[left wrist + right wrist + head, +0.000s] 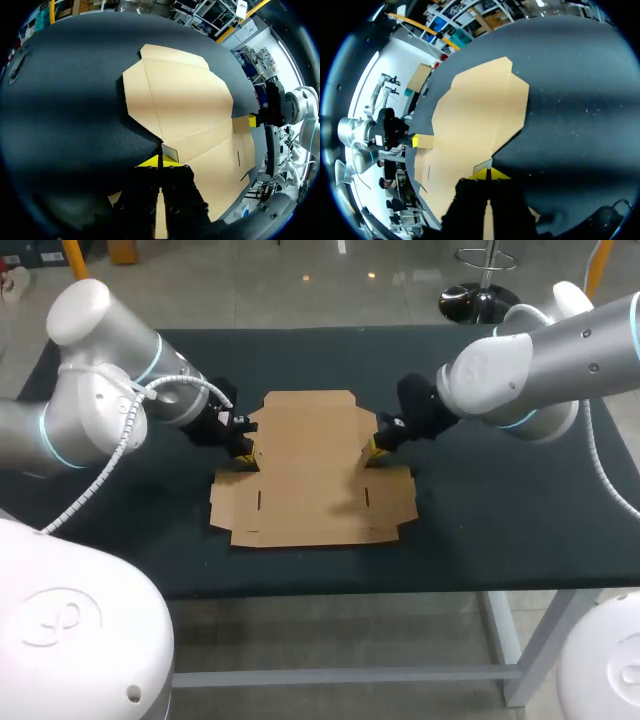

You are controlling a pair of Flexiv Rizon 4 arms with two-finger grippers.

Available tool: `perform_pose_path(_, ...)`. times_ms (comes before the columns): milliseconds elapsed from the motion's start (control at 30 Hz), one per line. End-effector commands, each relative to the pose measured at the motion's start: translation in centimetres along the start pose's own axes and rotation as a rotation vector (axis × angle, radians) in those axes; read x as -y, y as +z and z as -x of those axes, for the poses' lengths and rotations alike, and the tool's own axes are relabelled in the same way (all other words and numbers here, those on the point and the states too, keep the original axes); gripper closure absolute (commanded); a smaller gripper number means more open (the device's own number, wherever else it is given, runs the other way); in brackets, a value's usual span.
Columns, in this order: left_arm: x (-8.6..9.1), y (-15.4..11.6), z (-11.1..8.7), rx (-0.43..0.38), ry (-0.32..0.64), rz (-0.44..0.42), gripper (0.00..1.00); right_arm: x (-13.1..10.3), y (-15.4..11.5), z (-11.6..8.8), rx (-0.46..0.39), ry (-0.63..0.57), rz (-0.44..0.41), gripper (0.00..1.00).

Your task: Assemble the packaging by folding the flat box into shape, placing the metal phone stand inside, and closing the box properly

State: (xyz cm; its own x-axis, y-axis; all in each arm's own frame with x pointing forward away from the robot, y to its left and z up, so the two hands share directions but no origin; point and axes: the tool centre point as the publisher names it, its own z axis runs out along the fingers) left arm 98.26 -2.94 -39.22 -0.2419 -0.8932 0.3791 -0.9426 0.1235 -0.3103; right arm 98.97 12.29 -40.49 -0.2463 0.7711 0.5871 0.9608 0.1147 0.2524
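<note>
**Item: flat box** (310, 470). It lies unfolded on the dark table (500, 520), about the middle, with all panels down. One small tab (170, 151) on each side is tipped up at a gripper's tips.

**Item: left gripper** (245, 455). It sits at the box's left side notch, tips low on the cardboard. You see its yellow tips drawn together with only a hairline between them.

**Item: right gripper** (372, 448). It sits at the matching notch on the right side, with its tips closed together the same way.

**Step in hand:** you are in the folding, at its very start, judging by the flat sheet. Both claws are set at the side tabs and no wall is raised.

**Next move calls for:** lifting both sides together and evenly. Pull one side ahead of the other and the sheet is likely to skid on the table or crease off its score lines.

**Hidden or unclear:**
- You cannot tell whether either pair of tips pinches its tab or merely presses against it, as the fingers cover the contact.
- The metal phone stand shows in no view.
- Part of the box is hidden behind the fingers in each wrist view.
</note>
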Motion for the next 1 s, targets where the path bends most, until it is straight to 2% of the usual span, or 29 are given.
perform_pose_path(33,0.1,0.0,-0.6,0.041,0.001,0.005,1.00,-0.1,0.1,-0.7,0.047,0.006,-0.003,1.00)
perform_pose_path(1000,0.3,0.8,-2.3,0.064,0.047,0.038,1.00,-0.1,1.6,-1.8,0.115,0.009,-0.040,1.00)
